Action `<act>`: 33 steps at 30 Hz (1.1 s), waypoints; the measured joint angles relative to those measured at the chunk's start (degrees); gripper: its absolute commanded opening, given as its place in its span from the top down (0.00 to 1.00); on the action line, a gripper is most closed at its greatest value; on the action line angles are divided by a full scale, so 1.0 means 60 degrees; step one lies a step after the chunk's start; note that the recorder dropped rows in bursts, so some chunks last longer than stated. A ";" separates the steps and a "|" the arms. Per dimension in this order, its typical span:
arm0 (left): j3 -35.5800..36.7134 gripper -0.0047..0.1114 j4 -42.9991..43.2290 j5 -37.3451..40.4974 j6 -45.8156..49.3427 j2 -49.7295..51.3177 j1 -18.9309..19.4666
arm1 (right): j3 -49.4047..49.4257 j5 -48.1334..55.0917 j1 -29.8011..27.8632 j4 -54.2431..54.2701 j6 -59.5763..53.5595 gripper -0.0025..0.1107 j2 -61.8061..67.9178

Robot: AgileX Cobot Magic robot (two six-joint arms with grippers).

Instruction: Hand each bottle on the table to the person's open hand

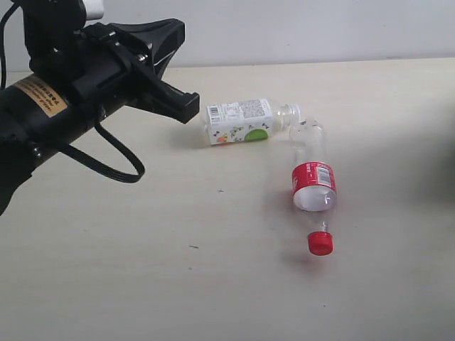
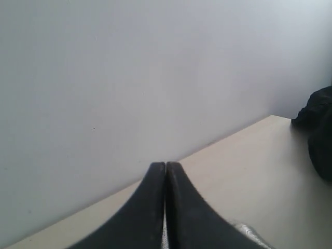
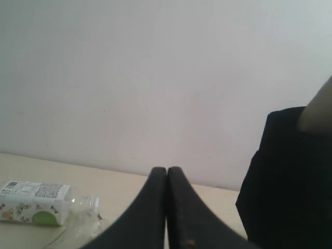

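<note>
Lying flat on the table (image 1: 142, 270), nearest: clear bottle (image 1: 313, 186), red label, red cap. Lying just beyond, neck beside its base: white-labelled bottle (image 1: 240, 121), capless. Hanging above the table at left: left claw (image 2: 165, 165), pressing shut, gripping nothing. Likewise pressing shut, empty: right claw (image 3: 167, 169), black sleeve (image 3: 282, 181) showing beyond.

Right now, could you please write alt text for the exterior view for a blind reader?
Two bottles lie on their sides on a pale beige table: a capless white-labelled bottle and, beside its neck, a clear red-labelled bottle with a red cap. The left gripper, shut, hangs at upper left, near the white-labelled bottle.
</note>
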 measured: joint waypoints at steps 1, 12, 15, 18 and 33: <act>0.0000 0.94 0.0000 0.0000 0.0075 0.0000 0.0000 | 0.0000 0.0000 0.0000 0.0000 0.0000 0.98 0.0000; 0.0000 0.94 0.0000 -0.0705 0.0668 0.0000 0.0000 | 0.0000 0.0017 0.0000 0.0000 0.0000 0.98 0.0000; 0.0000 0.94 0.0000 -0.0705 0.0668 0.0000 0.0000 | 0.0000 0.0017 0.0000 0.0000 0.0000 0.98 0.0000; 0.0000 0.94 0.0000 -0.0793 0.0668 0.0023 0.0000 | 0.0000 0.0017 0.0000 0.0000 0.0000 0.98 0.0000; 0.0000 0.94 -0.0018 -0.1827 0.1453 0.0353 0.0000 | 0.0000 0.0017 0.0000 0.0000 0.0000 0.98 0.0000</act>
